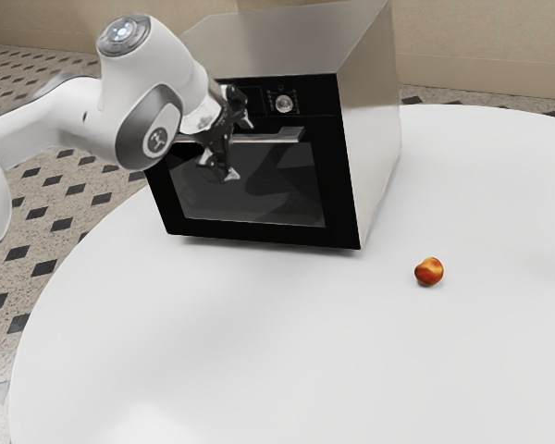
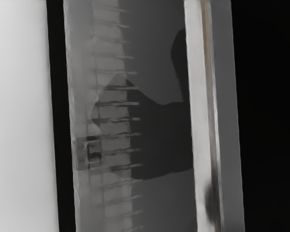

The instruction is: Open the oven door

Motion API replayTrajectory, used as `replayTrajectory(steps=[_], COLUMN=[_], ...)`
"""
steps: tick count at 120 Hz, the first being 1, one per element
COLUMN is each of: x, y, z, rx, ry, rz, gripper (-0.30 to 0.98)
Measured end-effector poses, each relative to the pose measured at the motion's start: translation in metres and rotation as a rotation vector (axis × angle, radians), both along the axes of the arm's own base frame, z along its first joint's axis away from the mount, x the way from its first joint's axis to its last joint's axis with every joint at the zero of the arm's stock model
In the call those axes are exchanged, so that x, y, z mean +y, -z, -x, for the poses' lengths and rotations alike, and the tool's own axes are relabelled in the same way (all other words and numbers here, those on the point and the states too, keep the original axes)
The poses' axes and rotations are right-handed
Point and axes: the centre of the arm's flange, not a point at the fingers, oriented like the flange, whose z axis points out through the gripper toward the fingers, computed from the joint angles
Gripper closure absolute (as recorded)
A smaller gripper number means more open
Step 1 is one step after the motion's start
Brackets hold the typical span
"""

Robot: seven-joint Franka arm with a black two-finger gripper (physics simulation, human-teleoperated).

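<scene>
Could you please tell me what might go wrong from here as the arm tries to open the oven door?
The gripper is open with its fingers apart at the door handle, so closing it off-center could make it slip off when pulling. The lower finger sits in front of the door's glass and might scrape it. Less likely, a wide sweep of the arm could knock the small round fruit beyond the oven's front corner.

Gripper (image 1: pixel 240 149) by the shut oven's handle (image 1: pixel 282 136)
Fingers apart, perhaps astride it; red-orange fruit (image 1: pixel 429 271) on the white table (image 1: pixel 287 342)
</scene>
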Motion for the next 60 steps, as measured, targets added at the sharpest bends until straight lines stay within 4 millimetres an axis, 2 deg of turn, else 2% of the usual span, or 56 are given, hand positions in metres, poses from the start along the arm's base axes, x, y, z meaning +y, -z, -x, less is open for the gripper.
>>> replayTrajectory(steps=[30, 50, 60], x=[0.008, 0.012, 0.018], y=[0.024, 0.018, 0.026], z=[0.001, 0.049, 0.069], rx=[0.044, 0.077, 0.098], ry=[0.007, -0.034, -0.064], rz=[0.021, 0.002, 0.023], gripper=[0.0, 0.0, 0.0])
